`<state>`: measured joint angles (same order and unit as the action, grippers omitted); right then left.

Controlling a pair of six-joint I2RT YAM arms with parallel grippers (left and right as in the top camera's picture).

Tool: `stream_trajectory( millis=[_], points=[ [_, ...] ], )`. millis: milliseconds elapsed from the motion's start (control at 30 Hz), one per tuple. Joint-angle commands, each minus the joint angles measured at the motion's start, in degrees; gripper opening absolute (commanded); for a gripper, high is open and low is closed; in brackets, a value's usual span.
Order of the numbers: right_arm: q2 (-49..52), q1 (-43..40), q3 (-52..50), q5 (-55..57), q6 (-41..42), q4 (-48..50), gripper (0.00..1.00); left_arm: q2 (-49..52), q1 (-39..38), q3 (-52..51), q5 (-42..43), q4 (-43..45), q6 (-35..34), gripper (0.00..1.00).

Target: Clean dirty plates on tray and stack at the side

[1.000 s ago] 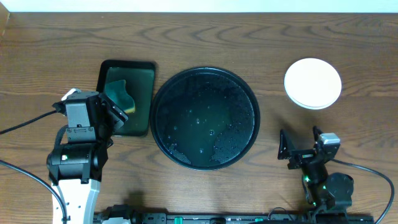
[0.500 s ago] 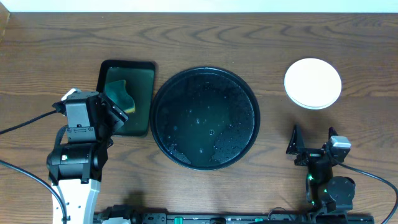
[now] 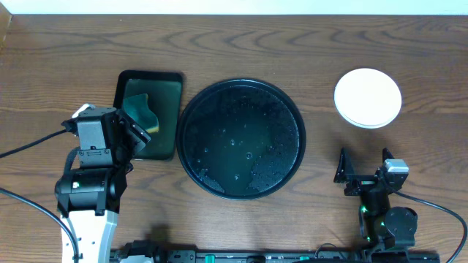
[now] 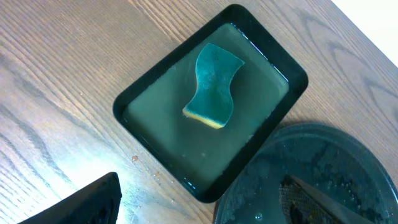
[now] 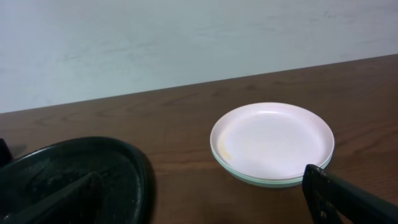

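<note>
Stacked plates (image 3: 368,97) on counter (image 3: 409,44) ahead of right pincer (image 3: 363,166), open and empty; tray (image 3: 241,139) left of it holds none; left pincer (image 3: 139,137) open; task seemingly unfinished.

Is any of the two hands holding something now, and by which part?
Nothing is held. The left hand is open near the green tray with the sponge; the right hand is open, apart from the stacked plates.

A big round black tray (image 3: 241,109), wet with drops, is seen in the middle of the bench (image 3: 66,51). The plates (image 3: 368,97) are piled off to its right, with the white one on top. A green sponge (image 3: 141,111) is laid in the small tray (image 3: 170,91) just beside its left. The right tool (image 3: 363,164) is held wide open.
</note>
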<state>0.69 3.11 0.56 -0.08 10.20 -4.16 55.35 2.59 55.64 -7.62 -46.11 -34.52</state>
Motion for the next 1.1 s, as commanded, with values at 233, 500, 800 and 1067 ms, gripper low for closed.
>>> stream_trajectory(
  millis=[233,500,800,1067],
  points=[
    [-0.42,-0.46,-0.26,-0.39,-0.63,-0.11,0.99,0.11,0.24,-0.39,-0.31,-0.13,-0.22,0.82],
    [-0.42,-0.46,-0.26,-0.39,-0.63,-0.13,0.99,0.11,0.24,-0.39,-0.98,-0.52,1.49,0.82],
    [-0.42,-0.46,-0.26,-0.39,-0.63,-0.11,0.99,0.96,0.02,-0.39,-0.04,-8.39,7.65,0.82],
    [-0.39,-0.46,-0.26,-0.39,-0.63,-0.13,0.99,-8.13,-0.24,-7.87,7.65,-4.98,23.21,0.82]
  ],
)
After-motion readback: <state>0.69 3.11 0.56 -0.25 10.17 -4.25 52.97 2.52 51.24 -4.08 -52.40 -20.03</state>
